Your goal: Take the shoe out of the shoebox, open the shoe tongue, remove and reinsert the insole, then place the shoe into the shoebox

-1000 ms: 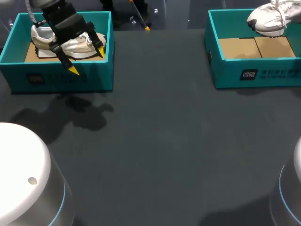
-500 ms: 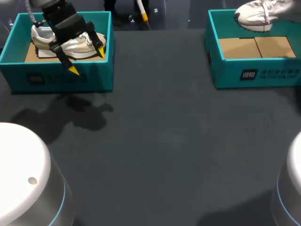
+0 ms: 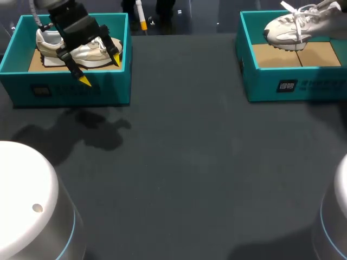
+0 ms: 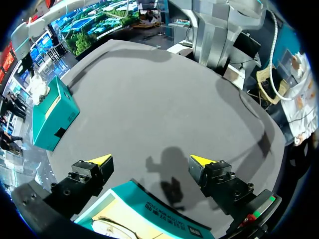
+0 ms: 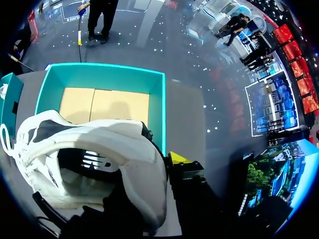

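Your left gripper hangs over the left shoebox, a teal box at the table's far left corner. Its fingers are spread wide and grasp nothing. One yellow tip lies over the box's front wall and the other over the toe end of the cream sneaker. That sneaker sits on its sole inside the box, heel toward the box's left wall. In the left wrist view, the left gripper has only bare table between its two tips, with the front wall of the left shoebox just under them. The right shoebox sits well apart across the table.

The middle of the table carries only the arm's shadow, close to the left shoebox.

At the far right corner sits the right shoebox, also teal, with its cardboard floor showing. The white sneaker is in the air above the back of it, toe pointing left and laces dangling, clear of the floor. In the right wrist view, your right gripper is clenched on the heel collar of the white sneaker. One yellow fingertip presses the outside of the collar, while the other is hidden by the shoe. The right shoebox lies below and ahead of the sneaker.
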